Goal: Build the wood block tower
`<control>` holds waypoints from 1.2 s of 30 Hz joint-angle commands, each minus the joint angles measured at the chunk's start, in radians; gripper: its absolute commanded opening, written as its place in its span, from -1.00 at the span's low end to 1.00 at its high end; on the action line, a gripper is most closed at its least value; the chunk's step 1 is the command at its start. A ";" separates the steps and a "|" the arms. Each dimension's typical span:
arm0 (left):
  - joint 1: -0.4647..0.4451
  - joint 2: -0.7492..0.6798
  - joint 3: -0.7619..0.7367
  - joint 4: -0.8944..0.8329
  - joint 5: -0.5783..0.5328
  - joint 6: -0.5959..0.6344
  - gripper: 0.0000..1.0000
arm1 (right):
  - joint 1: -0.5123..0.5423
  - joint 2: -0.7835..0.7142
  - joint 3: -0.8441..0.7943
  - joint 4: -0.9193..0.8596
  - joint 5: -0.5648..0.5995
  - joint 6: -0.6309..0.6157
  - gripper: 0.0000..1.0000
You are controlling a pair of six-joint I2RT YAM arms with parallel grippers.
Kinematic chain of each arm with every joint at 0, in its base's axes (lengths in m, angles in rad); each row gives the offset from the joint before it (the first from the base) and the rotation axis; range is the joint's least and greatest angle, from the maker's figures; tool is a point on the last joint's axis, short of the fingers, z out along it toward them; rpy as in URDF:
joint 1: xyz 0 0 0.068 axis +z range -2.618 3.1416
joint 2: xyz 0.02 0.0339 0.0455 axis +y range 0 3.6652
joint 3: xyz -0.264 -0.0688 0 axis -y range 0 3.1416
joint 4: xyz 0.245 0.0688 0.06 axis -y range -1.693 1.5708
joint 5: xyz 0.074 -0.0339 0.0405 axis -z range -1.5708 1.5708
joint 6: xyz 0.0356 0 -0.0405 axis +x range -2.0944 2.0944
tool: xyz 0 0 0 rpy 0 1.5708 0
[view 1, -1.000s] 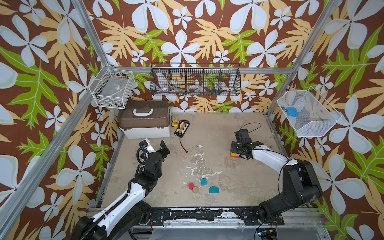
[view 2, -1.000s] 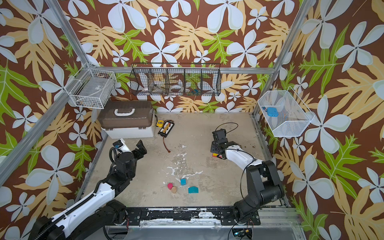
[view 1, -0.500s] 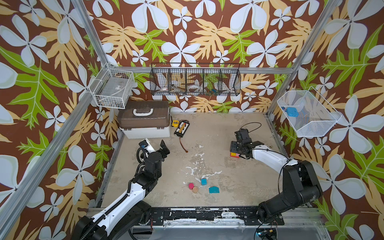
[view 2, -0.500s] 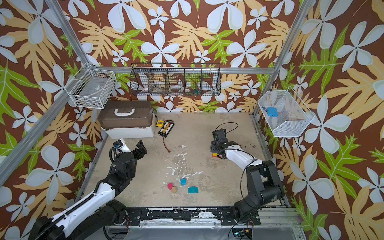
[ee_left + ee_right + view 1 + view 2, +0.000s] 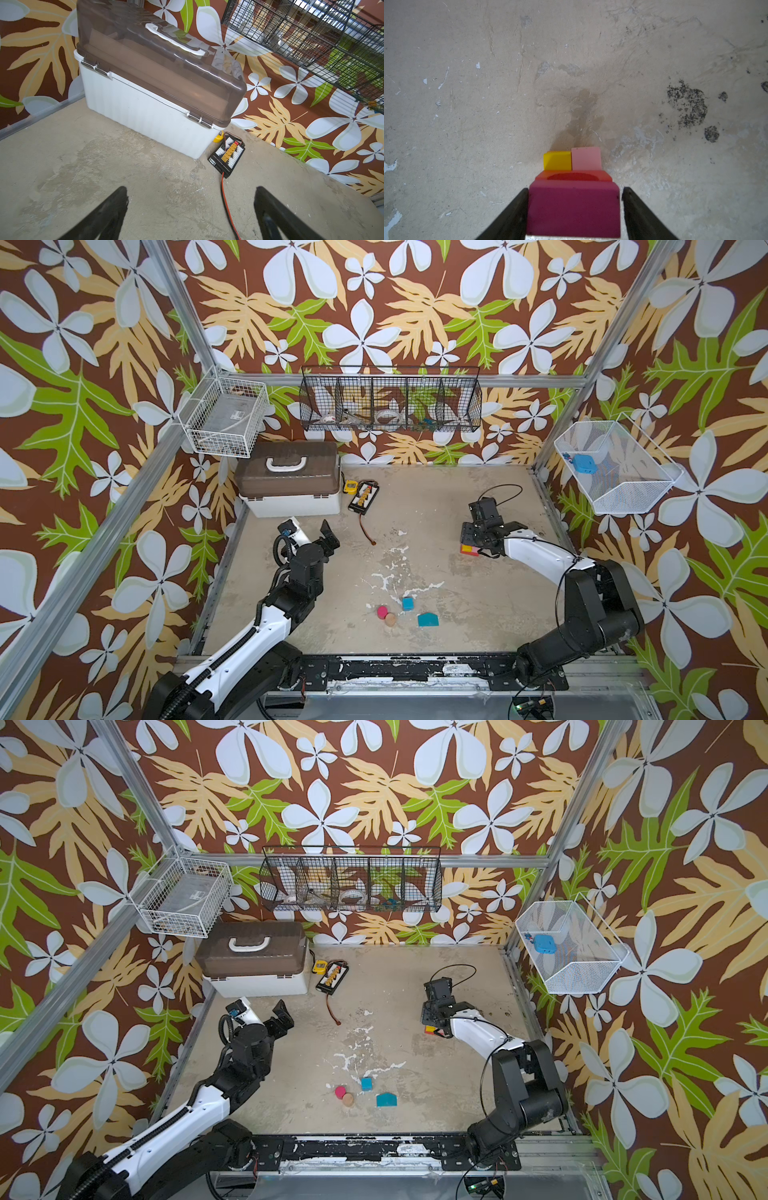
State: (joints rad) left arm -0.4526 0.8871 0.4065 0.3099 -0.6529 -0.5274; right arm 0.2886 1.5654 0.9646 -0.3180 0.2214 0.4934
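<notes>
Counting four pieces in painted wood-block tower (image 5: 468, 549) near right edge of beige tabletop (image 5: 436, 489): magenta brick (image 5: 574, 209) topping orange block (image 5: 542, 175), yellow block (image 5: 557, 163), pink block (image 5: 586, 159). Straddling magenta brick with right gripper (image 5: 575, 189), jaws apart, not clamping. Counting four loose near front edge: magenta cylinder (image 5: 382, 611), tan cylinder (image 5: 390, 619), blue cube (image 5: 407, 603), teal house-shaped block (image 5: 428, 619). Hovering left gripper (image 5: 190, 188) spread wide, empty.

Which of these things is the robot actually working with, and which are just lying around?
For the job: half-built tower, magenta cylinder, tan cylinder, blue cube, teal house-shaped block.

Just lying about: brown-lidded toolbox, black connector board, small yellow item, black wire basket, blue case.
</notes>
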 commanded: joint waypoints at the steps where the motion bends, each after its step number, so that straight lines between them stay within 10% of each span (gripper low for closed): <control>1: 0.002 -0.001 0.009 0.017 -0.004 -0.004 0.92 | 0.001 -0.020 0.011 -0.021 0.013 -0.001 0.42; 7: 0.002 0.000 0.008 0.017 -0.005 -0.005 0.92 | 0.091 -0.223 -0.029 -0.062 0.095 0.025 0.58; 15: 0.002 0.000 0.011 0.018 -0.002 -0.009 0.92 | 0.558 -0.539 -0.232 0.080 0.165 0.183 0.62; 23: 0.002 -0.011 0.012 0.013 0.007 -0.013 0.92 | 0.967 -0.300 -0.169 0.038 0.345 0.315 0.47; 36: 0.002 -0.023 0.011 0.012 0.005 -0.015 0.92 | 1.122 -0.036 -0.127 0.106 0.317 0.370 0.22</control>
State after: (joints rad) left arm -0.4526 0.8646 0.4122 0.3096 -0.6460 -0.5423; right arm 1.3804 1.5139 0.8326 -0.2348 0.5243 0.8371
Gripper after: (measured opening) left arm 0.962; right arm 0.612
